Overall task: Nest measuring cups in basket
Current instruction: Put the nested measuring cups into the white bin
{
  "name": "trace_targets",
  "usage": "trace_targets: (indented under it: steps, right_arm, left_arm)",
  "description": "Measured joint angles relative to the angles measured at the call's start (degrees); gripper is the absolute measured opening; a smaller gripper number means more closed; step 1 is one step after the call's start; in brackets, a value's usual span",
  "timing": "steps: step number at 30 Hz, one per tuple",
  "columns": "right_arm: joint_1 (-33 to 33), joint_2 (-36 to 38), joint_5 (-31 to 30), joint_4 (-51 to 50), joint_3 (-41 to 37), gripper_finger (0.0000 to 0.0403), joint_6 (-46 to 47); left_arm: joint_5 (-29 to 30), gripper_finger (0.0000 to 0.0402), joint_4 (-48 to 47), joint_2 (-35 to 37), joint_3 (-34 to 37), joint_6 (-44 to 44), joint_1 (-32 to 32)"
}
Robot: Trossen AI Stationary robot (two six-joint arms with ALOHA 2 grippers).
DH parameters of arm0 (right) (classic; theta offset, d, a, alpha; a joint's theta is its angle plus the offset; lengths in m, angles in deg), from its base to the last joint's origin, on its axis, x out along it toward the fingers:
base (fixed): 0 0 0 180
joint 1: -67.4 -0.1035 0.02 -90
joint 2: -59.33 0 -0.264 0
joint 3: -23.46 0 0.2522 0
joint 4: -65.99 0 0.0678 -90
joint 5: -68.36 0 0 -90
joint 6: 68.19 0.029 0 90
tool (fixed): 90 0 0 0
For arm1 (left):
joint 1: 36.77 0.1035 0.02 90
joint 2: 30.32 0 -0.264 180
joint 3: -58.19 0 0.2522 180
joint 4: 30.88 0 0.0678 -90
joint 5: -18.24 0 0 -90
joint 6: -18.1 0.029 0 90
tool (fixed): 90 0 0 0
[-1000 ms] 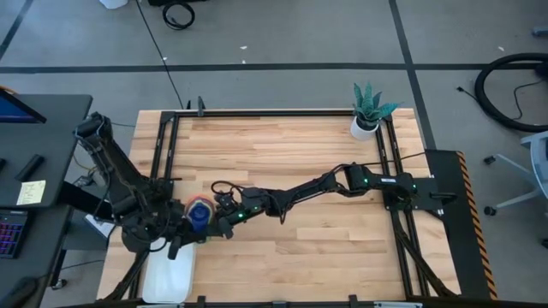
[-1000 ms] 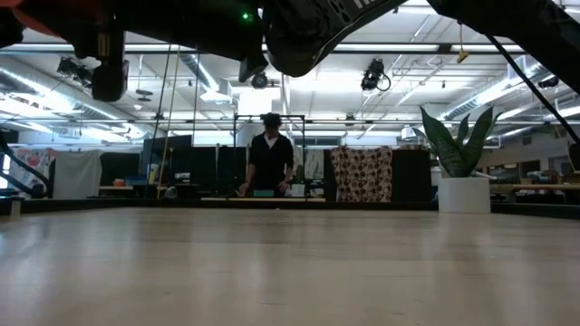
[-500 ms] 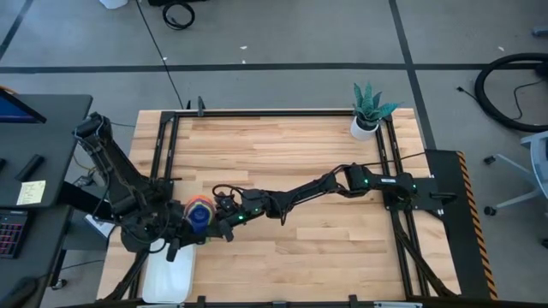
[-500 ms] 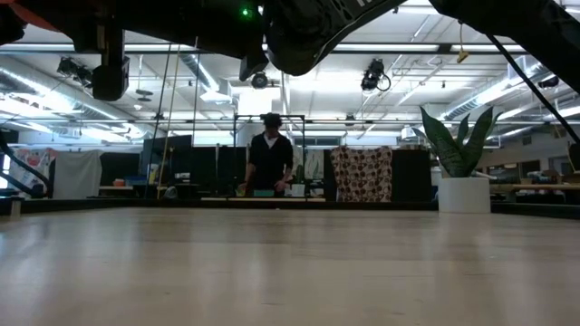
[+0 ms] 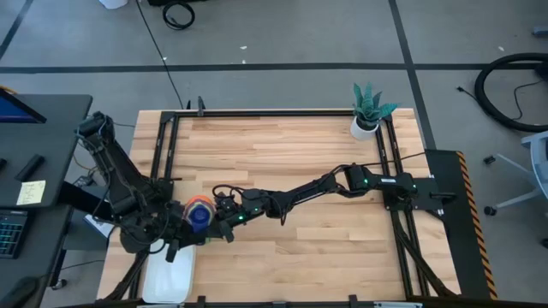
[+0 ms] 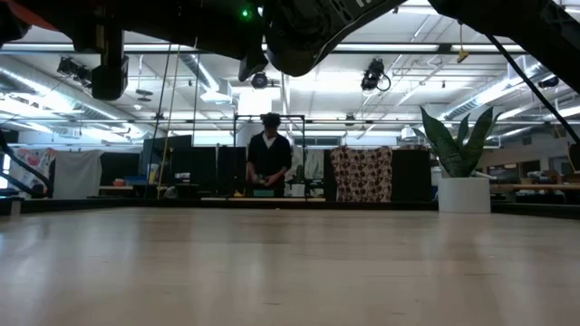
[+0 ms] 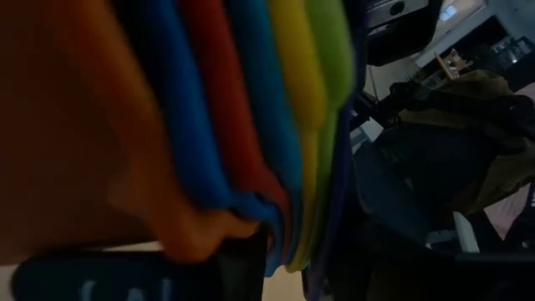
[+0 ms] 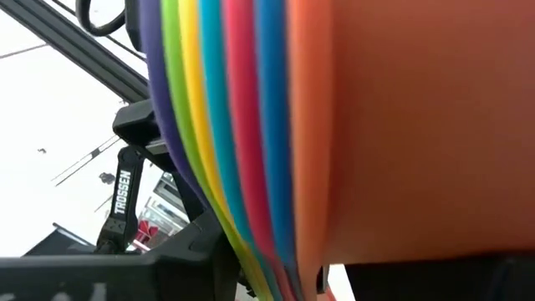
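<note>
Just above basket (image 5: 167, 275), beside its far rim: nested measuring cups (image 5: 199, 211) held between left gripper (image 5: 180, 224) and right gripper (image 5: 221, 221). Finger state: left nearly closed, cannot tell for right. Light, stiff, slick plastic; safest hold probably outer rim.

From the high view you look straight down on the whole wooden table (image 5: 291, 154) and both arms. The low view sits at tabletop height, facing level across the boards into the room, where a person (image 6: 269, 156) stands far off. Each wrist camera is pressed very close to the nested measuring cups (image 8: 251, 125), one from either side, so both share that striped stack.
</note>
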Motion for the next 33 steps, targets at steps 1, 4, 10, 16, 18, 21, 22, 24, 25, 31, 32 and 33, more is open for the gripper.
trace_targets:
  steps: [1, 4, 10, 16, 18, 21, 22, 24, 25, 31, 32, 33]
  right_arm:
    - [0.0, 0.01, 0.07, 0.03, 0.01, 0.017, -0.19]
    - [0.15, 0.01, 0.78, -0.09, 0.01, 0.016, -0.93]
    - [0.42, -0.03, 1.31, -1.04, 0.06, 0.0142, -1.43]
    - [0.44, -0.03, 1.49, -1.68, 0.23, 0.0138, -1.72]
    - [0.44, -0.03, 1.61, -1.7, 0.23, 0.0132, -1.76]
    - [0.44, -0.03, 2.63, -1.62, 0.25, 0.0117, -1.77]
    - [0.44, -0.03, 3.46, -1.3, 0.27, 0.0102, -1.93]
    - [0.44, 0.11, 4.11, 0.04, 0.53, 0.0077, -2.38]
    - [0.51, 0.18, 4.18, 0.87, 0.65, 0.0077, -2.55]
    - [2.26, 0.18, 0.82, 3.4, 0.54, 0.0077, -3.03]
    - [2.69, 0.18, 0.53, 3.93, 0.54, 0.0077, -2.77]
    - [2.99, 0.18, 0.98, 4.27, 0.54, 0.0077, -2.68]
  left_arm:
    - [0.05, 0.0103, 0.17, 0.01, 0.0, -0.39, -0.24]
    - [-0.06, 0.0126, 0.5, 0.01, 0.0, -2.11, -0.96]
    - [0.35, 0.0132, 0.4, 0.01, 0.0, -9.19, -3.58]
    - [1.24, 0.0132, 0.4, 0.01, 0.0, -10.9, -5.91]
    - [1.23, 0.0132, 0.51, 0.1, 0.0, -10.98, -6.38]
    - [0.64, 0.0132, 0.39, 0.9, 0.0, -12.11, -7.5]
    - [-0.19, 0.0132, 0.29, 1.26, 0.0, -12.27, -8.04]
    - [-2.1, 0.0132, 0.59, 1.79, 0.03, -12.27, -9.27]
    - [-1.89, 0.0132, 0.52, 2.24, 0.04, -12.33, -9.92]
    - [-6.58, 0.0132, 1.29, 3.79, -0.13, -13.68, -13.88]
    - [-6.71, 0.0132, 1.73, 3.76, -0.19, -14.16, -14.36]
    - [-6.79, 0.0132, 1.36, 3.67, -0.18, -15.09, -14.72]
